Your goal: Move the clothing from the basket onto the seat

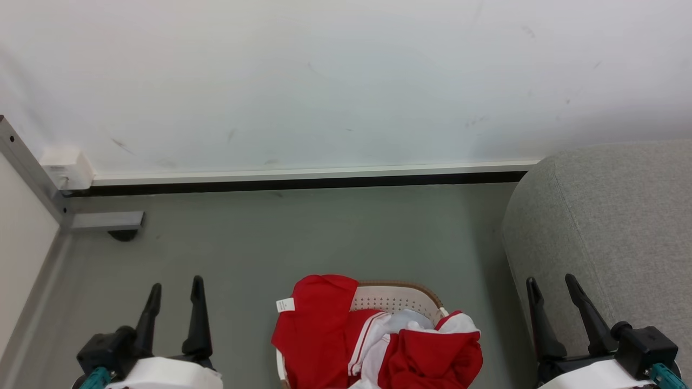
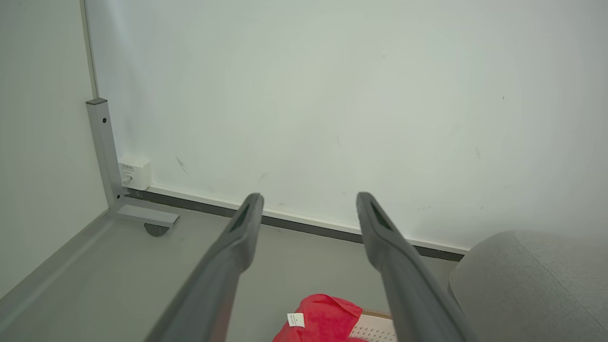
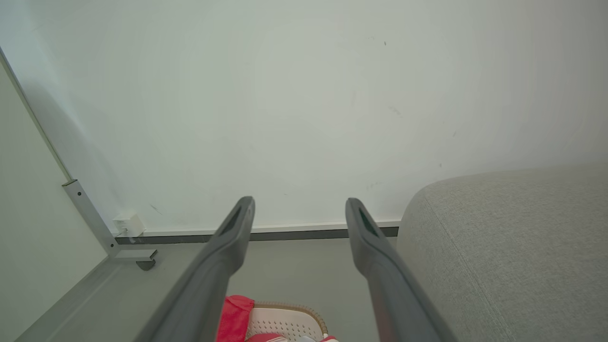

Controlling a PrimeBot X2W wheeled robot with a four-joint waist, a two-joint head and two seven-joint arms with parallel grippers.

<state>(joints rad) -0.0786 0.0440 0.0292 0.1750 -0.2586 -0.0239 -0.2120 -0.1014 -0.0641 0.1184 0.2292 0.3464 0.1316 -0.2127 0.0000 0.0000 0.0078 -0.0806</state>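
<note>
Red-and-white fabric clothing (image 1: pixel 324 324), in cream perforated plastic basket (image 1: pixel 397 297): our left gripper (image 1: pixel 177 283), right gripper (image 1: pixel 551 279) gape empty; we'd best pinch a topmost fold.

The clothing (image 1: pixel 319 337) is a rumpled red-and-white heap in the basket (image 1: pixel 397 296), at 6 o'clock in the head view. One red piece drapes over the rim at the basket's 10 o'clock and bears a small white tag (image 1: pixel 285 305). Striped trim crosses mid-heap. The cream perforated basket, brown-rimmed, stands upright. The grey woven seat (image 1: pixel 611 227), round-edged, lies at its 2 o'clock, near but apart.
</note>
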